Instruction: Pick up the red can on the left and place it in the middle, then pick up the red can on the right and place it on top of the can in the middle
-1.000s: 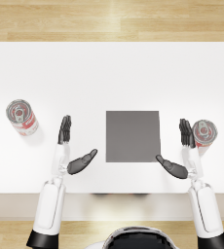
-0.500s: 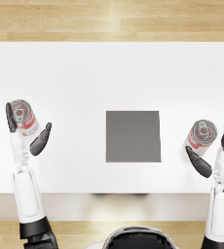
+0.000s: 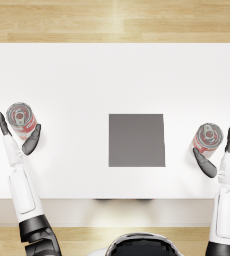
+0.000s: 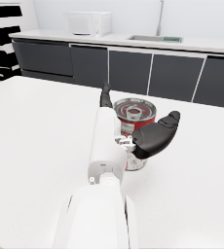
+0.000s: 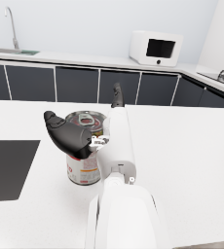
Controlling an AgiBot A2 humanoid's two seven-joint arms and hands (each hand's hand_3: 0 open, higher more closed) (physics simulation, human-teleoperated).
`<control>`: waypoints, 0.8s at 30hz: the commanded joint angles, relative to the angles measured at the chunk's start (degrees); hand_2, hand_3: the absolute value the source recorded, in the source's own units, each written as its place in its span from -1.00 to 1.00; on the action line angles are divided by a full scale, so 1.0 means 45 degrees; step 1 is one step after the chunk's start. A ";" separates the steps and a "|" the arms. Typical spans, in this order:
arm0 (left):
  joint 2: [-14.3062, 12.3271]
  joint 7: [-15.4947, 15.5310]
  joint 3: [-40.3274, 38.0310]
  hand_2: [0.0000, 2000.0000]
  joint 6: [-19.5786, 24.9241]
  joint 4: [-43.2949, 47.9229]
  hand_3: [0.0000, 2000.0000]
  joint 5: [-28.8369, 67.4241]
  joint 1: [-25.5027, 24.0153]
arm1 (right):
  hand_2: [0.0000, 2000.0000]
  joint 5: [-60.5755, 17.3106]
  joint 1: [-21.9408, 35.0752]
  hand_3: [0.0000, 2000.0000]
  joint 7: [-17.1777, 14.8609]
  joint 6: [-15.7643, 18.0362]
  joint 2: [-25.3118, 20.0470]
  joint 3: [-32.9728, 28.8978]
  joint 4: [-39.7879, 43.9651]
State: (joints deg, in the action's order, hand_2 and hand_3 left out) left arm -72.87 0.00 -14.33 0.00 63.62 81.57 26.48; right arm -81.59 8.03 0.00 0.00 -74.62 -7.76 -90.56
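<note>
The left red can [image 3: 21, 120] stands upright on the white table [image 3: 87, 75], silver top up. My left hand [image 3: 13, 145] is open around it, fingers on its outer side and thumb on the inner side. The left wrist view shows the can [image 4: 133, 114] between the spread fingers and thumb of that hand [image 4: 143, 138], not clasped. The right red can [image 3: 207, 139] stands upright too. My right hand [image 3: 222, 160] flanks it the same way, open; the right wrist view has the can [image 5: 84, 165] behind the thumb of this hand [image 5: 75, 136].
A dark grey square mat [image 3: 137, 140] lies flat at the table's middle between the two cans, also seen as the mat [image 5: 7, 165] in the right wrist view. The table's front edge [image 3: 115, 198] runs just behind both wrists. Kitchen cabinets [image 4: 133, 63] stand beyond the table.
Both hands swung outward from beside the mat to the cans a second ago. Over the last half second the left hand shifted slightly outward; the right barely moved. Both cans stay put.
</note>
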 commanded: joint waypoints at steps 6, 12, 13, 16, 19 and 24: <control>0.0064 0.0000 0.0248 -1.00 0.0000 -0.3375 -1.00 0.0000 0.1684 | -1.00 0.0001 0.0653 -1.00 0.0000 0.0000 -0.0125 0.0472 0.2356; 0.0098 0.0000 0.0148 -1.00 0.0000 -0.5364 -1.00 -0.0001 0.2786 | -1.00 0.0000 0.1172 -1.00 0.0000 0.0000 -0.0270 0.0571 0.3656; 0.0083 0.0000 0.0111 -1.00 0.0000 -0.5363 -1.00 -0.0002 0.2789 | -1.00 0.0000 0.1289 -1.00 0.0000 0.0000 -0.0293 0.0558 0.3943; 0.0104 0.0000 0.0200 -1.00 0.0000 -0.6427 -1.00 -0.0003 0.3326 | -1.00 0.0001 0.1633 -1.00 0.0000 0.0000 -0.0360 0.0544 0.4498; 0.0121 0.0000 0.0242 -1.00 0.0000 -0.7258 -1.00 -0.0004 0.3796 | -1.00 0.0002 0.1890 -1.00 0.0000 0.0000 -0.0431 0.0650 0.4677; 0.0274 0.0005 0.0200 -1.00 0.0029 -0.9189 -1.00 0.0001 0.5030 | -1.00 0.0001 0.2112 -1.00 0.0001 -0.0016 -0.0524 0.0641 0.4979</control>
State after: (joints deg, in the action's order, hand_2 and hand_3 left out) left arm -72.29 0.03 -13.33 0.28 26.22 81.57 45.13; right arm -81.59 16.23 0.01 -0.08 -77.03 -4.80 -68.73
